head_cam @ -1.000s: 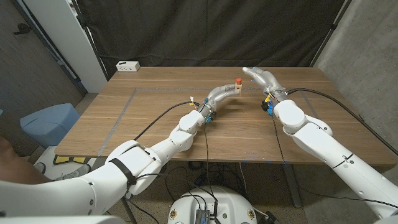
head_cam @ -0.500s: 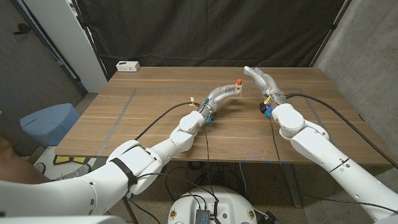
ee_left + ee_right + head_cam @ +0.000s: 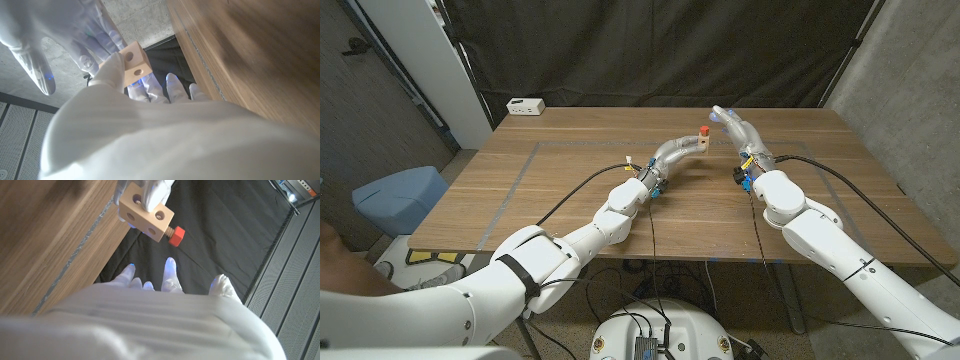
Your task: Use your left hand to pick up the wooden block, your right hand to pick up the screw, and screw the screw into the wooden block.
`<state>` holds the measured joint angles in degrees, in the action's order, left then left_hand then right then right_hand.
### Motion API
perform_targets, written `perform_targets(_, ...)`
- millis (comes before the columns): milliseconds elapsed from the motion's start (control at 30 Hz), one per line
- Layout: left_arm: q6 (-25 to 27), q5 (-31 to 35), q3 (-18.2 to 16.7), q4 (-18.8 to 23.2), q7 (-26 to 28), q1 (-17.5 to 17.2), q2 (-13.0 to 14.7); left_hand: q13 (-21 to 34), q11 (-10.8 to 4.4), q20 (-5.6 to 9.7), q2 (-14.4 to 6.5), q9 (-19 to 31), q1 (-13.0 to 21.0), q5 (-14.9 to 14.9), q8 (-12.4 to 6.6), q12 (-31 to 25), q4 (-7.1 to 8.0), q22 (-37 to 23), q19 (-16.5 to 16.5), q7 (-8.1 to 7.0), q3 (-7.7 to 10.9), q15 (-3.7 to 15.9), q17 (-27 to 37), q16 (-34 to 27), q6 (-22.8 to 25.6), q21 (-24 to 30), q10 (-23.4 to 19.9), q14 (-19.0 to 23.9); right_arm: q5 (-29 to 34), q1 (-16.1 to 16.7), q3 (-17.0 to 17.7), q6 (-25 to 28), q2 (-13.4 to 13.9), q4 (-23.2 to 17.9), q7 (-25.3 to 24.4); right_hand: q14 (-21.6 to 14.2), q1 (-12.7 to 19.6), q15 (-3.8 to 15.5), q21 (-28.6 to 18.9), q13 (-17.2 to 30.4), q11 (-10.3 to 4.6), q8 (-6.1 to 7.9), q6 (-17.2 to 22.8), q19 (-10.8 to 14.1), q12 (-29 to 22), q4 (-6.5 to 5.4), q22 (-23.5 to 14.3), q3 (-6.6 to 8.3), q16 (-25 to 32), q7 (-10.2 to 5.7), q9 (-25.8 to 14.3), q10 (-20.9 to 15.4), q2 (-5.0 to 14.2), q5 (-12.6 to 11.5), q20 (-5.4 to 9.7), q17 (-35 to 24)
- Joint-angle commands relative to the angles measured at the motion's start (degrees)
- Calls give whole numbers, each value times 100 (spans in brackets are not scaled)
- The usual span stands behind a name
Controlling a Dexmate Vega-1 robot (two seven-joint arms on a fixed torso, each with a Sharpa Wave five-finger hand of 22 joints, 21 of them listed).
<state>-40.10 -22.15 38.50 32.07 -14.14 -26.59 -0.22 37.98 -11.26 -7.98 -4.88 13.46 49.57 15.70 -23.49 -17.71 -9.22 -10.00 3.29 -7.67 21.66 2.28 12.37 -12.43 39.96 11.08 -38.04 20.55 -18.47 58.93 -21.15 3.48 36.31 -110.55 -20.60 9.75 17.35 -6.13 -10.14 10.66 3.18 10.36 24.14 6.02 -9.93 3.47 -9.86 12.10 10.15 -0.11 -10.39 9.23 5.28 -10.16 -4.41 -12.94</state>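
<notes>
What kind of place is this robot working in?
Probably a robotics lab or test cell: a bare wooden table, a black curtain behind it, and loose cables underneath.

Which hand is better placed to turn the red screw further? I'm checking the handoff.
The right hand: its fingers are free beside the red screw, while the left hand grips the wooden block that already carries it.

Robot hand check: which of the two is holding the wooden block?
The left robot hand grips the wooden block, with the red screw already in it. The right robot hand is beside it, holding nothing.
</notes>
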Motion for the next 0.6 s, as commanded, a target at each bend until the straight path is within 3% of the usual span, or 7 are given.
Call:
perform_targets(33, 61, 10, 14, 37, -16, -12, 11, -3, -18, 5, -75, 6, 31, 21, -38, 17, 40, -29, 38, -69, 49, 314, 23, 1, 256, 38, -18, 20, -123, 81, -9, -152, -87, 5, -75, 242, -67, 8, 21, -6, 6, 33, 11, -40, -21, -26, -2, 7, 44, -36, -5, 59, -2, 5, 17, -9)
perform_targets(600, 125, 31, 30, 103, 30, -41, 39, -2, -17, 14, -77, 8, 29, 23, -42, 12, 41, -29, 42, -71, 51, 308, 23, 1, 260, 39, -34, 23, -188, 102, -84, -159, -110, 74, -66, 265, -97, 76, -28, -16, -3, 149, 414, -88, -74, 6, -1, 16, 86, -71, 1, 40, 30, -4, -2, 27)
